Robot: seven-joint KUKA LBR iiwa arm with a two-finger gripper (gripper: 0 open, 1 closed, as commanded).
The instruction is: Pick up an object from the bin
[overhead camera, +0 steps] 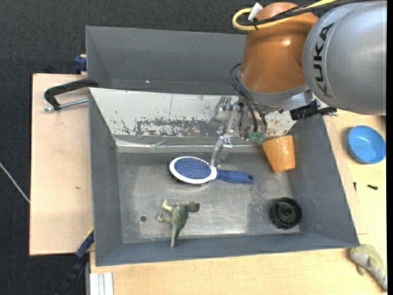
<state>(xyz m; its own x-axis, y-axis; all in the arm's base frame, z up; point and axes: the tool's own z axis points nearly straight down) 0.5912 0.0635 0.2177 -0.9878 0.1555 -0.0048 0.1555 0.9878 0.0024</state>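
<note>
Your tool (219, 155) hangs near the bin's (103, 183) back wall, over the blue brush (193, 169); you cannot tell its spread. An orange cup (279, 154) stands close beside it, with bare floor toward the green dinosaur (177, 215).

Gripper (220, 149) over a blue brush (193, 169) in the middle of a grey bin (101, 183).

The arm (350, 48), with its orange cover (276, 48), comes in from the upper right of the frame. The gripper hangs at the right edge of the brush's oval blue-and-white head; whether they touch cannot be told. The brush's blue handle points right. An orange cup (279, 153) lies tilted right of centre, near the gripper. A green toy dinosaur (177, 214) lies at lower centre and a black round part (285, 212) at lower right, well apart. A blue bowl (366, 144) sits outside the bin, at the frame's right edge.
</note>
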